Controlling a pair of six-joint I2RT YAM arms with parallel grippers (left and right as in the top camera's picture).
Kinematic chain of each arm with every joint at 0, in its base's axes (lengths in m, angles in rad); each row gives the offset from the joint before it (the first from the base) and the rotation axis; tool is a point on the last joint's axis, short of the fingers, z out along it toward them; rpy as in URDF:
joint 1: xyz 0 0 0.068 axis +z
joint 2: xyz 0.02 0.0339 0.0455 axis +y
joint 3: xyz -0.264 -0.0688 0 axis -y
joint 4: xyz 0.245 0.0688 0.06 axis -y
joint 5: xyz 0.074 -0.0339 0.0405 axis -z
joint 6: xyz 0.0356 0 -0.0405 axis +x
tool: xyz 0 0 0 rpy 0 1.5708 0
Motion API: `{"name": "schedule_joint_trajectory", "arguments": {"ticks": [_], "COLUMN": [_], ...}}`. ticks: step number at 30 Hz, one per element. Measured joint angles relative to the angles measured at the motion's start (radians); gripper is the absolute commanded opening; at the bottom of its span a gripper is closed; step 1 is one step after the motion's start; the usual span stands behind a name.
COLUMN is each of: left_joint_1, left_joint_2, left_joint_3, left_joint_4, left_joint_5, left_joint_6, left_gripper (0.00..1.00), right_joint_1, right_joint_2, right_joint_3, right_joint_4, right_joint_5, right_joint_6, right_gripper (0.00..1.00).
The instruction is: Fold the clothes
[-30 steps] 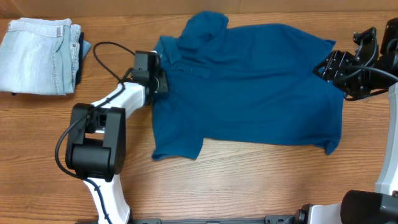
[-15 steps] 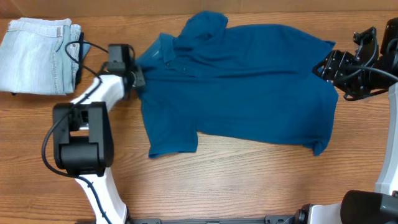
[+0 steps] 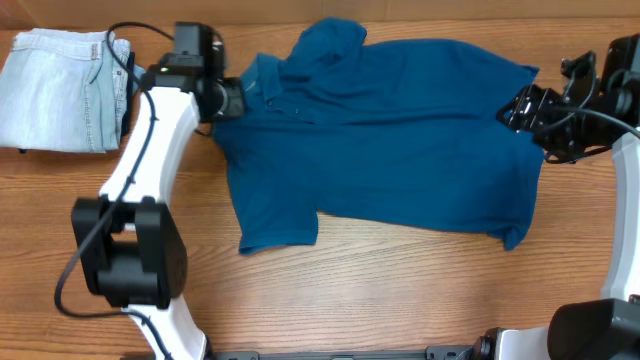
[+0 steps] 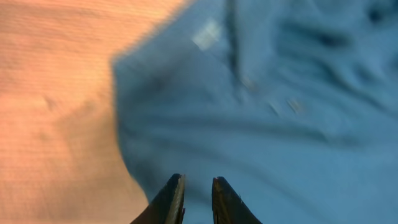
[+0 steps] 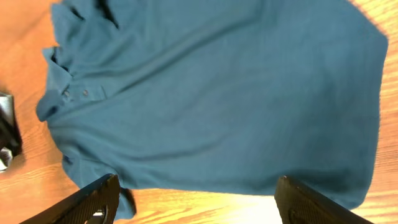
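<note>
My left end effector (image 4: 198,198) has its two dark fingers only a slit apart. I see nothing pinched between them, though the view from that wrist is blurred. It is at the collar end of the polo shirt (image 3: 400,130), right by the shoulder edge, with bare tabletop (image 3: 400,300) beside it. It does not touch the cloth.

My right end effector (image 5: 196,190) stands wide open and empty at the opposite end, just by the hem (image 3: 530,150).

Between the two, the deep teal shirt lies front up, spread across the middle of the wooden tabletop. Its collar (image 3: 262,78) points towards my left and its hem towards my right. The sleeve nearer me (image 3: 280,225) lies flat and sticks out. The far sleeve (image 3: 335,40) is bunched up by the collar. A folded pair of pale jeans (image 3: 60,90) rests well apart, at the far left corner.

I judge this to be the laying-out step, with no fold made yet. To do it well, I should keep both end effectors up off the cloth as they move, so the soft knit is not dragged into creases. The far sleeve wants flattening first. Then I should take the near long edge at matching spots, shoulder and hem. Both ends should carry over together, or the fold will come out skewed.
</note>
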Motion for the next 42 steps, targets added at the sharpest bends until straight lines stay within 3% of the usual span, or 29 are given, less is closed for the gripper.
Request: {"name": "schedule_joint_trajectory", "arguments": {"ticks": [5,15,26,42], "left_joint_1": [-0.13,-0.288,-0.234,-0.194], "left_joint_2": [-0.048,-0.048,-0.06,-0.141], "left_joint_3": [0.005,-0.254,-0.512,-0.644], "left_joint_4": [-0.193,-0.222,-0.005,0.003], "left_joint_5": [-0.002,0.001,-0.051,-0.043], "left_joint_6": [0.0,-0.023,-0.084,-0.18], "left_gripper": [0.2,0.23,0.22,0.14], "right_joint_1": [0.0,0.0,0.0,0.0], "right_joint_2": [0.023,0.058,0.058,0.058], "right_joint_3": [-0.089,-0.192,-0.193,-0.193], "right_joint_4": [0.015,0.053,0.066,0.072], "right_joint_5": [0.007,0.011,0.011,0.014], "right_joint_6": [0.014,0.023,0.023,0.023], "right_gripper": [0.82,0.81,0.81,0.81]}}
